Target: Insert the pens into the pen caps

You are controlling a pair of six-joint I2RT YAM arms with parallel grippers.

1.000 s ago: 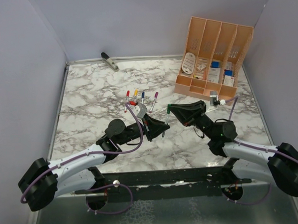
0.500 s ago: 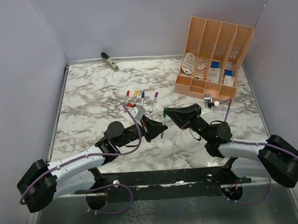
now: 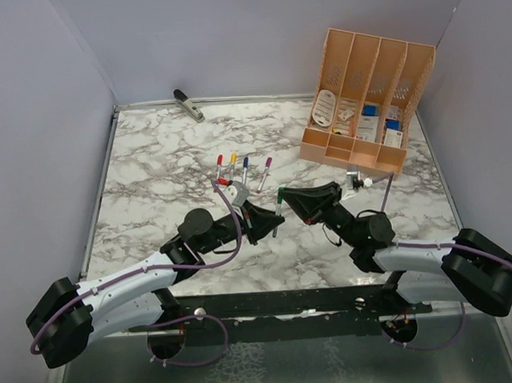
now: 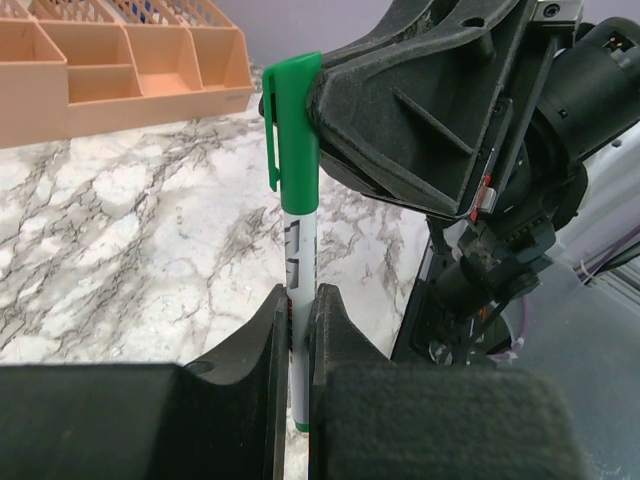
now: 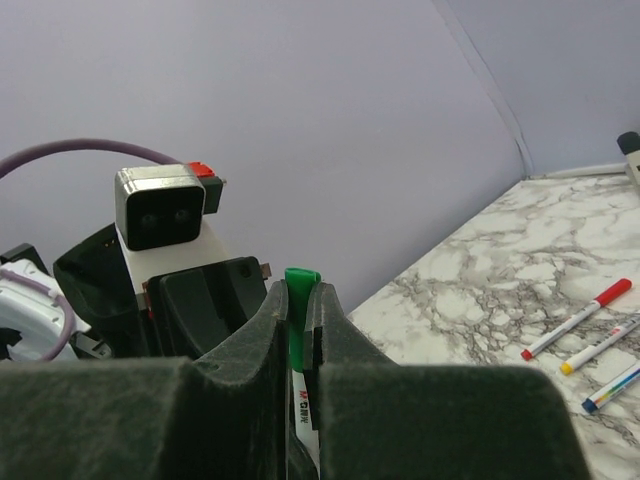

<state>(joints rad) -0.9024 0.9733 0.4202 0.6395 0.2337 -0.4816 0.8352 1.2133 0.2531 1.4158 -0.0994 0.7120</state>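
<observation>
At centre frame the left fingers (image 4: 258,345) clamp shut on the green pen (image 4: 298,250) while the right fingers (image 5: 255,335) pinch the green cap (image 4: 297,120) on its tip: capping is in hand, I'd say, and next calls for the right fingers to let go of the cap.
</observation>
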